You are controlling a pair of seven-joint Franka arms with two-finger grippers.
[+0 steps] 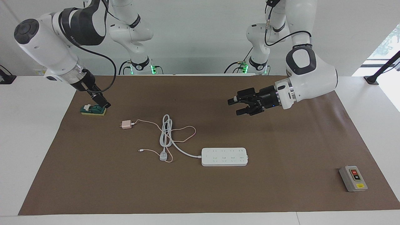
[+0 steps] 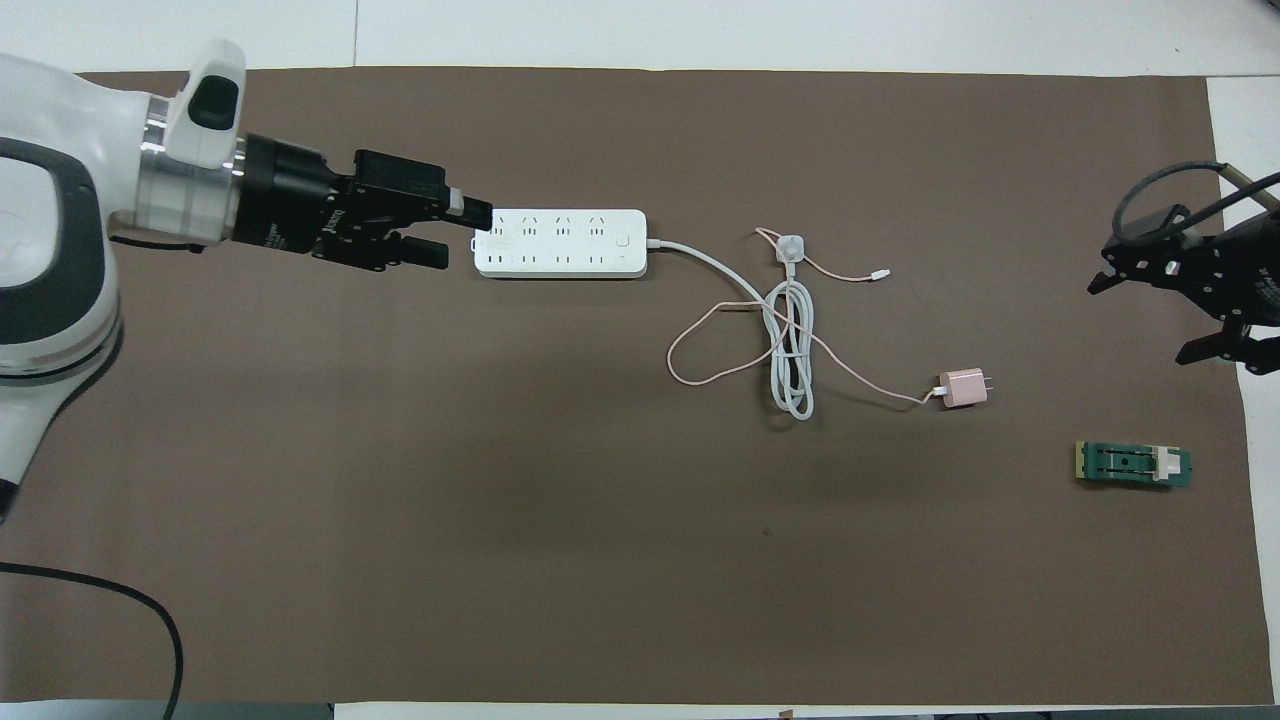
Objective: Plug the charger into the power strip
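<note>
Charger (image 1: 126, 124) lies on the brown mat, its pink cable looping toward the power strip (image 1: 224, 157) mid-table. Left gripper (image 1: 235, 106) hovers over the power strip's left end, jaws released; right gripper (image 1: 101, 101), jaws spread, hangs over a green block (image 1: 93, 110) near the mat's edge.

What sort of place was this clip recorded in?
Most likely a robotics lab test bench: a white table under a brown mat, with staged electrical items: a power strip, a charger and a grey switch box.
</note>
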